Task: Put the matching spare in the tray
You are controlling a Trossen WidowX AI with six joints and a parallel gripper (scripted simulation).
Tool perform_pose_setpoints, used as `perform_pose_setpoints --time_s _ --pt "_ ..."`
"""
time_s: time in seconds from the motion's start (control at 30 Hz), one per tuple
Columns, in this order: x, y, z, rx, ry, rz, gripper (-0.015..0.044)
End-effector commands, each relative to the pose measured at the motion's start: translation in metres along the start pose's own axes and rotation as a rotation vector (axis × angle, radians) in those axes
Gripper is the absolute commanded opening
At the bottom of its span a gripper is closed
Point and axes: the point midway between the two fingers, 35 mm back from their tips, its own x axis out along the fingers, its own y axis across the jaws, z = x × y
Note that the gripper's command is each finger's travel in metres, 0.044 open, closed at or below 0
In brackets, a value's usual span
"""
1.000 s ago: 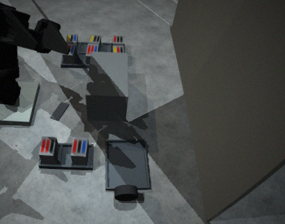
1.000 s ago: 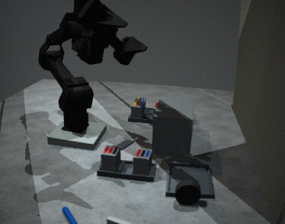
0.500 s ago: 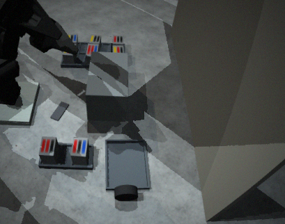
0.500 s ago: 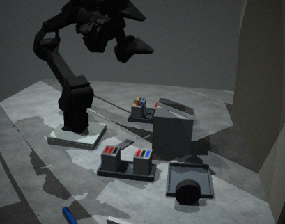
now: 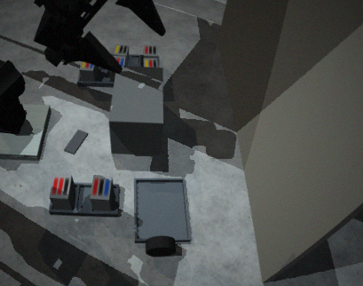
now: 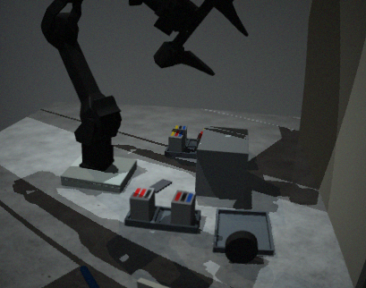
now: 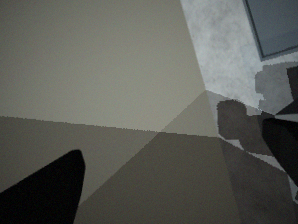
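Note:
My gripper (image 5: pixel 141 51) (image 6: pixel 230 55) (image 7: pixel 172 143) is open and empty, high above the back of the table. The tray (image 5: pixel 161 209) (image 6: pixel 255 224) (image 7: pixel 275 25) is shallow, blue-grey and empty. Left of it, a front rack (image 5: pixel 84 197) (image 6: pixel 163 216) holds a left block (image 5: pixel 61 200) (image 6: pixel 142 209) striped red, red, black and a right block (image 5: pixel 101 202) (image 6: pixel 183 215) striped red, black, blue. A back rack (image 5: pixel 95 84) (image 6: pixel 181 154) holds several striped blocks (image 5: pixel 87 65) (image 6: pixel 176 142), partly hidden. I cannot tell which thing is the mounted unit; no printed back code is readable.
A grey box (image 5: pixel 138 102) (image 6: pixel 221 172) stands between the back rack and the tray. A big tan panel (image 5: pixel 302 155) (image 6: pixel 358 148) (image 7: pixel 100 65) rises at the right. A black cylinder (image 5: pixel 161 246) (image 6: pixel 242 247) is at the tray's front edge. A flat dark plate (image 5: pixel 76 142) (image 6: pixel 161 185) lies near the robot base.

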Motion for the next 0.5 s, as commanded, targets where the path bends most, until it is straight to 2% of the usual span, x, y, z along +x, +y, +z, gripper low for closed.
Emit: perform_pose_setpoints --time_s 0.0,0.47 --pt "0.049 0.006 -0.047 -0.678 0.228 -0.305 0.0440" --pt "0.088 -0.005 -0.113 -1.405 0.614 -0.500 0.0440"
